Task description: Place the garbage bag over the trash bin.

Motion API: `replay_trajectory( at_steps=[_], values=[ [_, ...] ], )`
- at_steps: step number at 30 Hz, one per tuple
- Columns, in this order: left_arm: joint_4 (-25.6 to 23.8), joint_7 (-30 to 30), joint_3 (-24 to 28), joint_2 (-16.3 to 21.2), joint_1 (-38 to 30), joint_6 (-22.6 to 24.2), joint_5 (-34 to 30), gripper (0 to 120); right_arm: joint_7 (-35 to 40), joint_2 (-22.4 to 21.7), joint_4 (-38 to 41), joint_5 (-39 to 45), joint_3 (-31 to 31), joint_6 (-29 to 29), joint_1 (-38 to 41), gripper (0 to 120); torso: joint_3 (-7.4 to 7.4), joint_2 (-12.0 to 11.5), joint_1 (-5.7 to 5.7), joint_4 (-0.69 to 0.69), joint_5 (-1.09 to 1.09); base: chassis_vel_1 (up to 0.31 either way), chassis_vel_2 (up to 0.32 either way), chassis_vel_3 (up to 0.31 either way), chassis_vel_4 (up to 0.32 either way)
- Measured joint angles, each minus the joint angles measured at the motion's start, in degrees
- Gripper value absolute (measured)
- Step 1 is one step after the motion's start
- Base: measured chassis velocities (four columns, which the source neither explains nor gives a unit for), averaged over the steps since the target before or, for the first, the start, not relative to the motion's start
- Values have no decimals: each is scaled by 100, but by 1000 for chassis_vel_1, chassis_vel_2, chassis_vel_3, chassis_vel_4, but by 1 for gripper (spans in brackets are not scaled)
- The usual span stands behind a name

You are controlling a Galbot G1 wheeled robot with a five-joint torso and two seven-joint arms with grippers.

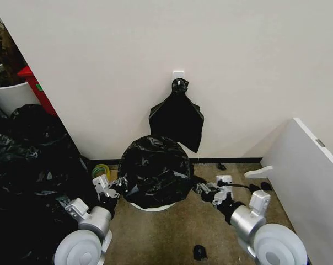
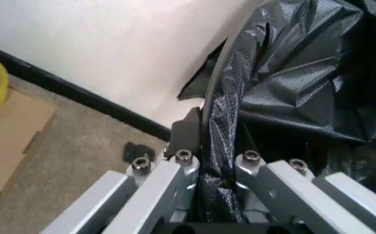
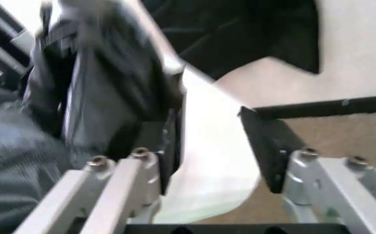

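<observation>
The bag [image 1: 154, 168] is draped over the bin [image 1: 151, 207], which stands on the floor by the wall. The left claw [image 1: 112, 189] pinches the bag's hem at the bin's left side, likely to pull it down. The right claw [image 1: 205, 190] is partly open astride the bin's right wall, holding nothing, the bag just beside it

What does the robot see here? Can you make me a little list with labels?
bin: round white plastic bucket on the carpet by the wall
bag: glossy wrinkly black plastic bag draped over the bucket's top
left claw: shut on the bag's edge, at the bucket's left side
right claw: open, at the bucket's right side
second bag: flat black knotted bundle hanging on a hook
</observation>
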Motion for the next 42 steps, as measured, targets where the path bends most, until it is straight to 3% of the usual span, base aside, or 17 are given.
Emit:
replay_trajectory(
  at_steps=[10, 13, 17, 19, 29, 42],
  values=[
    [138, -159, 19, 52, -140, 121, 281, 3, -25, -99, 263, 189, 665, -88, -381, 76, 0, 0, 0, -1, -1, 0, 0, 0, 0],
    [243, 3, -4, 74, -192, 204, 1077, 3, -300, -304, 582, 39, 688, -420, -347, 91, 0, 0, 0, 0, -3, 0, 0, 0, 0],
    [321, 178, -18, 98, -211, 183, 1520, 3, -451, -488, 739, -70, 493, -685, -218, 98, 0, 0, 0, -1, -2, 0, 0, 0, 0],
    [330, 337, 11, 149, -182, 149, 1838, 3, -499, -675, 823, -47, 93, -883, 22, 100, 0, 0, 0, 1, -1, 0, 0, 0, 0],
    [438, 618, 297, 201, -115, -15, 2538, 3, -161, -877, 725, 303, -974, -1232, 601, 99, 0, 0, 0, -2, -1, 0, 0, 0, 0],
    [475, 1130, 321, 269, 18, -263, 3092, 3, 115, -755, 36, 263, -1698, -1410, 1306, 54, 0, 0, 0, 0, 0, 0, 0, 0, 0]
  ],
)
